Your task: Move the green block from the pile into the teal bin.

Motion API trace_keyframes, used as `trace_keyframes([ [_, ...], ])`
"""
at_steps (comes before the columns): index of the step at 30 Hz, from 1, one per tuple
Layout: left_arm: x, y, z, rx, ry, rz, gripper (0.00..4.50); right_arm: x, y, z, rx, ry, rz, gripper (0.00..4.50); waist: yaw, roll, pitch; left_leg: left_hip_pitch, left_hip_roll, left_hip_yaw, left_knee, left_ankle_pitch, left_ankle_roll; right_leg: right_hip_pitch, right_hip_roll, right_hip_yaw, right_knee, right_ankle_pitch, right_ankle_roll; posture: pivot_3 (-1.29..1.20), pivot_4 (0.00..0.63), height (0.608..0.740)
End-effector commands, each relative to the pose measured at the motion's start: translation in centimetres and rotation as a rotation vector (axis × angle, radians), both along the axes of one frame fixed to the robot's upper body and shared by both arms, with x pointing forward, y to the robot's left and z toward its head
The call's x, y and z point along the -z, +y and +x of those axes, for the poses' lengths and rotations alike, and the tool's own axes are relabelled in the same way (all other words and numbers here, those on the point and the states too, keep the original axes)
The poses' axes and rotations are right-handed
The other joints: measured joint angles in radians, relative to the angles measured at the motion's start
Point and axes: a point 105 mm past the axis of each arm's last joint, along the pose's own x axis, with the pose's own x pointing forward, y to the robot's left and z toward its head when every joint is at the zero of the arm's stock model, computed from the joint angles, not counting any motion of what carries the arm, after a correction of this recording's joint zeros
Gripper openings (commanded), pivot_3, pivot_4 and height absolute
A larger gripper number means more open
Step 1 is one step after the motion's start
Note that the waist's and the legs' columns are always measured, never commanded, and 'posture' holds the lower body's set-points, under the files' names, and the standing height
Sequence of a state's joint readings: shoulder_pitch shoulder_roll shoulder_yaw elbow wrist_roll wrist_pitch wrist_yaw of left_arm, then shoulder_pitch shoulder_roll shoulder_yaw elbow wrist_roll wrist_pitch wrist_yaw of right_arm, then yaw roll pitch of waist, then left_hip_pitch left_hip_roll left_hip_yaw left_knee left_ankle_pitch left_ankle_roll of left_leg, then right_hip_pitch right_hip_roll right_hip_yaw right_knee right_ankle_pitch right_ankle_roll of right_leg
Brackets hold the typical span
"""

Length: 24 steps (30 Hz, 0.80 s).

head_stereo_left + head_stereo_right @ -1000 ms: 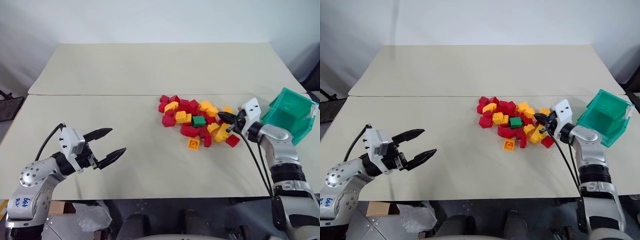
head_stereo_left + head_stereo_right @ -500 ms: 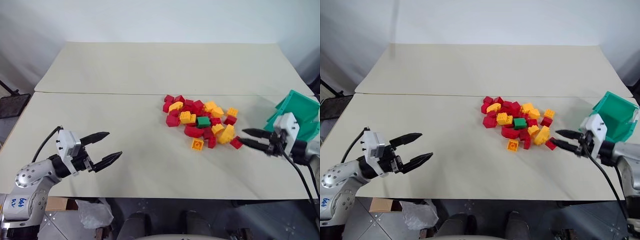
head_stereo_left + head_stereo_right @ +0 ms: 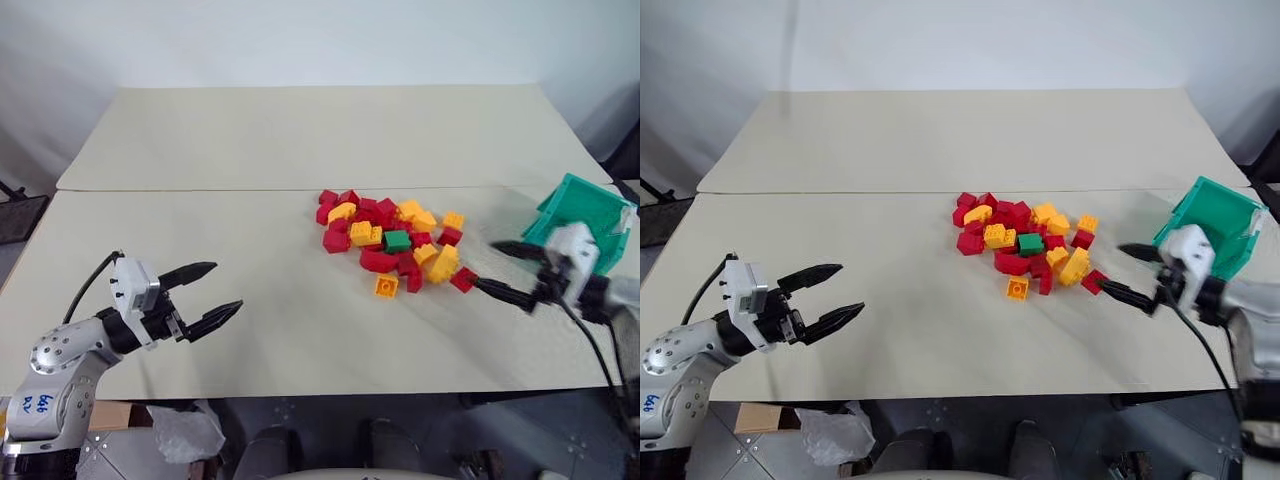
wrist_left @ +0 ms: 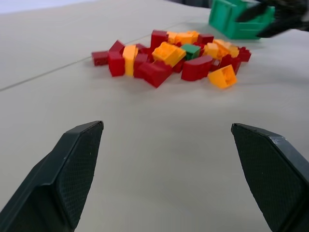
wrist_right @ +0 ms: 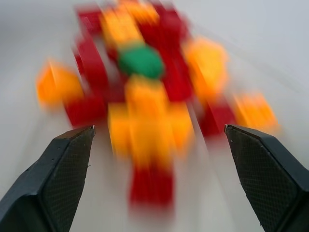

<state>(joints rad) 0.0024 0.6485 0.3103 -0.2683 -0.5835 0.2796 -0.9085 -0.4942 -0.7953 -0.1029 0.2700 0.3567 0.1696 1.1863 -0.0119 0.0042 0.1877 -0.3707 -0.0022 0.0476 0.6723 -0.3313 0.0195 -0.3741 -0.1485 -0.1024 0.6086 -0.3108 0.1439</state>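
The green block (image 3: 397,240) lies near the middle of the pile (image 3: 378,262) of red and yellow-orange bricks on the table. It also shows in the right wrist view, green block (image 5: 141,61), straight ahead of the fingers. My right gripper (image 3: 490,266) hangs open just right of the pile, pointing at it, with nothing between its fingers. The teal bin (image 3: 580,205) stands tilted behind that gripper at the table's right edge. My left gripper (image 3: 228,286) is open and empty over the table's near left, far from the pile.
A beige table (image 3: 250,150) made of two boards with a seam across it carries everything. One red brick (image 3: 463,280) lies at the pile's right fringe, close to my right gripper's lower finger. A yellow brick (image 3: 387,287) sits at the pile's near side.
My right gripper was shut at the pile's right edge; it has opened wide and drawn back toward the bin. The left gripper has stayed in place.
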Motion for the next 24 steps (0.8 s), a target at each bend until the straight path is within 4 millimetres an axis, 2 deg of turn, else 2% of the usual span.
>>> trace_keyframes([
  [1, -0.7, -0.4, 0.0, 0.014, -0.037, 0.006, 4.50, 0.2, 2.4, 1.2, -0.058, 0.089, -0.112, 4.47, 0.004, 0.000, 0.000, 0.000, 0.000, 0.000, 0.000, 0.000, 0.000, 0.000, 0.000, 0.000, 0.000, 0.000, 0.000, 0.00, 0.150, 0.740],
  [8, -0.9, -0.9, -0.6, 0.011, -0.042, -0.005, 4.50, 0.4, 5.7, 5.1, -0.084, 0.115, -0.236, 4.47, 0.007, 0.000, 0.000, -0.005, -0.001, -0.005, 0.001, -0.001, -0.001, -0.002, 0.000, -0.004, -0.001, 0.000, 0.000, 0.00, 0.150, 0.740],
  [16, -0.7, -0.5, -1.1, -0.023, -0.037, -0.001, 4.50, 1.2, 6.1, 6.6, -0.134, 0.112, -0.363, 4.47, 0.006, 0.000, 0.000, -0.005, -0.001, -0.006, 0.001, -0.001, -0.001, -0.001, 0.000, -0.005, -0.001, 0.000, 0.000, 0.00, 0.150, 0.740],
  [19, -0.9, -0.4, -1.1, -0.029, -0.041, 0.003, 4.50, 1.6, 5.8, 6.1, -0.187, 0.145, -0.400, 3.91, 0.006, 0.000, 0.000, -0.005, -0.001, -0.006, 0.002, -0.001, -0.001, -0.001, 0.000, -0.005, 0.000, 0.000, 0.000, 0.00, 0.150, 0.740],
  [21, -0.9, -0.3, -1.2, -0.031, -0.042, 0.005, 4.50, 1.5, 5.5, 5.9, -0.196, 0.159, -0.401, 3.31, 0.006, 0.000, 0.000, -0.005, -0.001, -0.006, 0.002, -0.001, -0.001, -0.001, 0.000, -0.005, 0.000, 0.000, 0.000, 0.00, 0.150, 0.740],
  [24, -0.9, -0.2, -1.2, -0.032, -0.041, 0.005, 4.50, 1.2, 5.1, 5.8, -0.200, 0.161, -0.410, 3.31, 0.006, 0.000, 0.000, -0.005, -0.001, -0.006, 0.002, -0.001, -0.001, -0.001, 0.000, -0.005, 0.000, 0.000, 0.000, 0.00, 0.150, 0.740],
])
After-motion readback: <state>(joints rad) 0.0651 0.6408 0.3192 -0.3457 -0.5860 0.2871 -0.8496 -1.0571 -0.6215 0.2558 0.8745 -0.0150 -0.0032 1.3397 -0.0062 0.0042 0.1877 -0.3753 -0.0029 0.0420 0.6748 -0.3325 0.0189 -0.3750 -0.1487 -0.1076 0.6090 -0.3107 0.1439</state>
